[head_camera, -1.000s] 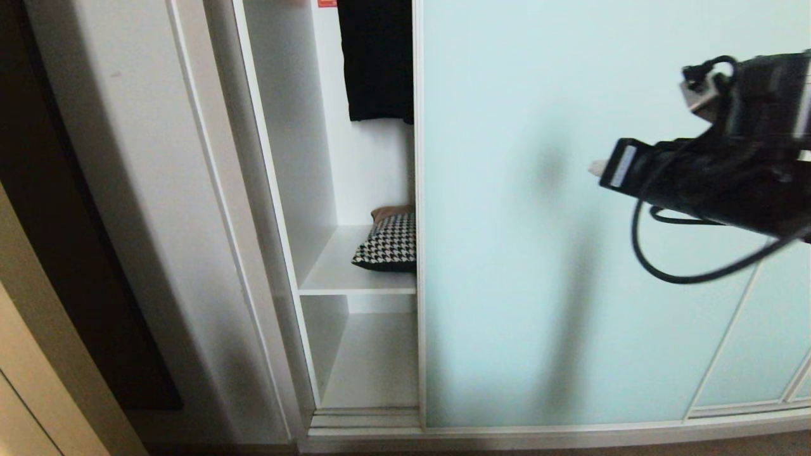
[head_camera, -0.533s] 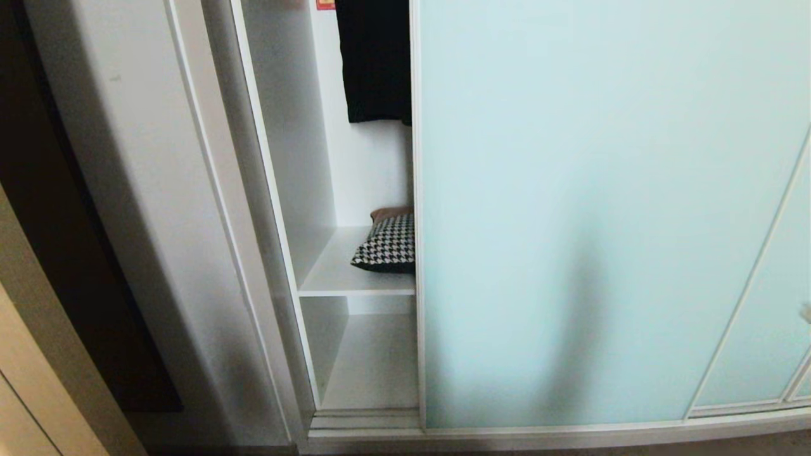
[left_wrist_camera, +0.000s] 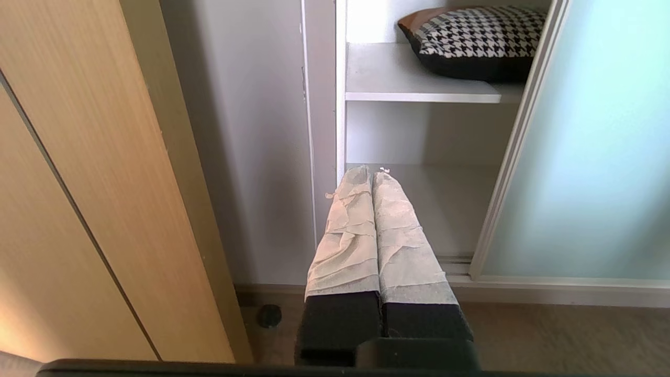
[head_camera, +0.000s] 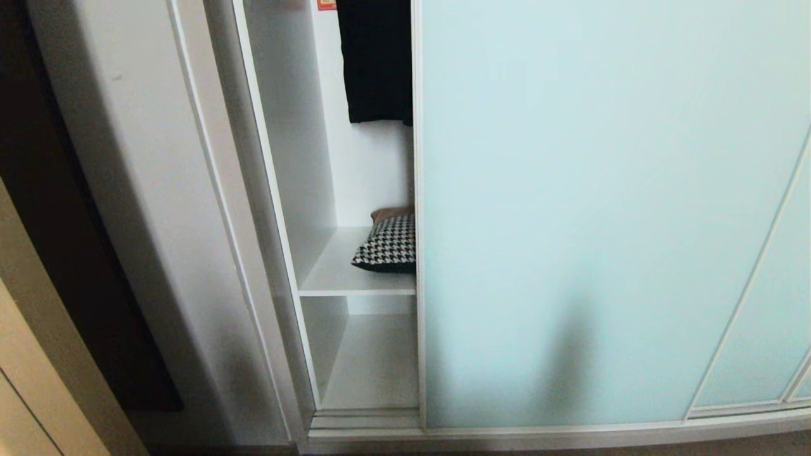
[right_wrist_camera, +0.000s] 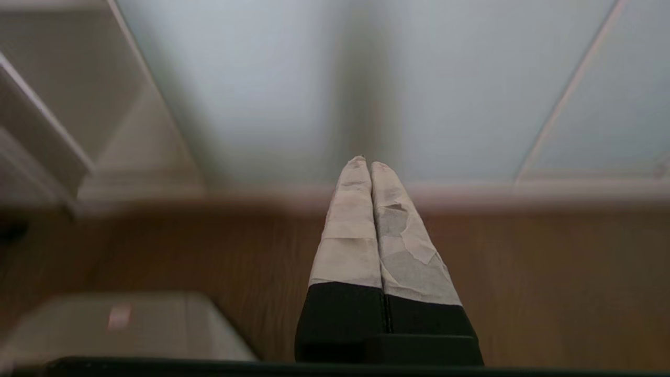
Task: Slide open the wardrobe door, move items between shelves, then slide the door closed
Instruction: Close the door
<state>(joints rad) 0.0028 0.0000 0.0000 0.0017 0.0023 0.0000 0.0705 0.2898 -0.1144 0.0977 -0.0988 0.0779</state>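
Door: we see the sliding wardrobe door (head_camera: 602,209) covering most of the wardrobe, with a narrow gap open at its left edge.
Items: the houndstooth bundle (head_camera: 388,244) lies on the upper shelf (head_camera: 345,278), half hidden behind the door's edge.
Lower shelf (head_camera: 374,367): we see nothing on its visible part.
Left gripper (left_wrist_camera: 372,175): fingers pressed together, empty, low before the gap.
Right gripper (right_wrist_camera: 365,163): fingers pressed together, empty, low near the door's bottom rail.

Both the left gripper (left_wrist_camera: 372,172) and the right gripper (right_wrist_camera: 365,162) have long black fingers wrapped in wrinkly, pale tape.
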